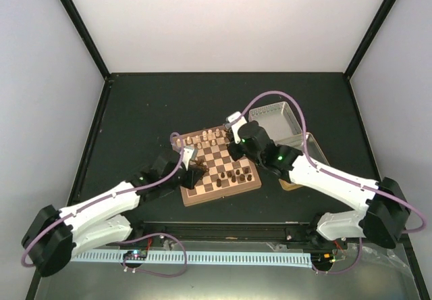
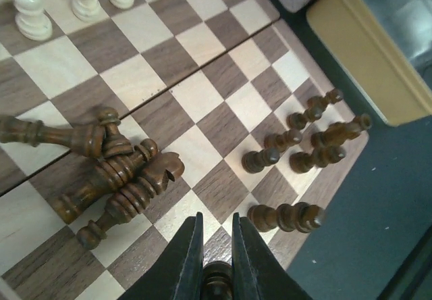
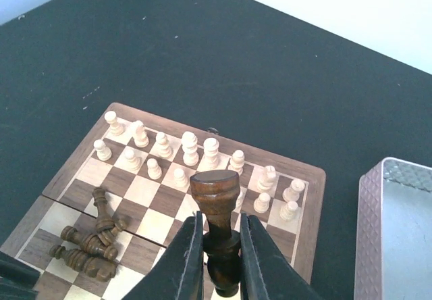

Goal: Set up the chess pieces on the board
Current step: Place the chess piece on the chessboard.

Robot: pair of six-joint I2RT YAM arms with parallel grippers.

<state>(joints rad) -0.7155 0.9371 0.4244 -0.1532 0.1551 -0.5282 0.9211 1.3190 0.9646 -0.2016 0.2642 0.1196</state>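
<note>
The board (image 1: 223, 197) lies mid-table. Cream chess pieces (image 1: 206, 138) stand in its two far rows, also seen in the right wrist view (image 3: 191, 148). Several dark pieces lie in a heap (image 2: 115, 171) on the board's near left; others stand in a group (image 2: 304, 138) at its near right. My left gripper (image 2: 217, 219) is low over the board's near left edge (image 1: 191, 171), shut on a dark piece (image 2: 217, 281). My right gripper (image 3: 221, 217) hovers over the board's far right (image 1: 241, 141), shut on a dark piece (image 3: 214, 192) with its flat base towards the camera.
A silver tin half (image 1: 277, 121) and a yellow tin half (image 1: 309, 153) lie just right of the board; the silver one shows in the right wrist view (image 3: 395, 232). The black table's back and side walls are white.
</note>
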